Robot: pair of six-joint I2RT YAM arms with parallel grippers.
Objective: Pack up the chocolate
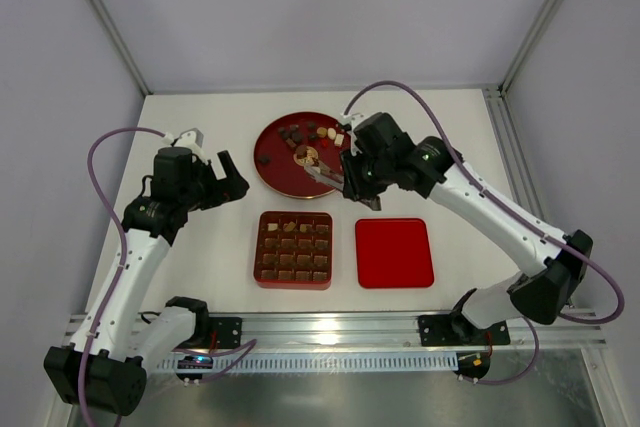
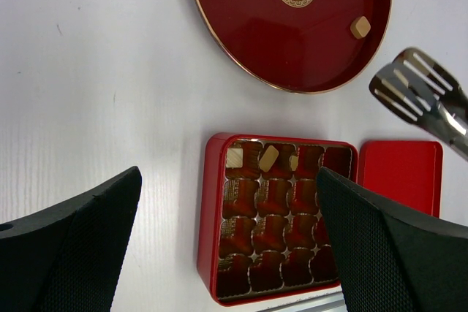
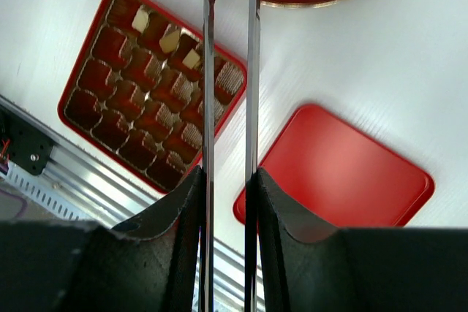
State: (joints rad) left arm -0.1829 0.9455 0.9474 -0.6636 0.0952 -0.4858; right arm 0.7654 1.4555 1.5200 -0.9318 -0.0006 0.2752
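My right gripper [image 3: 228, 179] is clamped on the tongs [image 2: 420, 96], its fingers pressing the two steel arms most of the way together. The pieces are too small for my bare fingers, so the tongs do the reaching. In the top view their tips hang over the lower right part of the round red plate [image 1: 285, 179], close to its gold emblem. In my right wrist view something pale shows between the tips at the top edge. Whether it is a piece or just the tong end, I cannot tell.

Most of the chocolate [image 1: 300, 134] lies loose along the upper part of the plate, dark, brown and cream mixed. A few cream pieces [image 2: 268, 156] already sit in the top row of the red box [image 2: 207, 217], just below the plate. The other cells look unfilled, so I judge the packing to be barely begun.

The lid [image 1: 394, 253] lies flat to the right of the box, out of the way so the cells are open from above.

My left gripper [image 1: 230, 177] hangs at the left of the plate, jaws wide apart and holding nothing. It is parked clear of the tongs' path, and its camera looks at a slant on the box.
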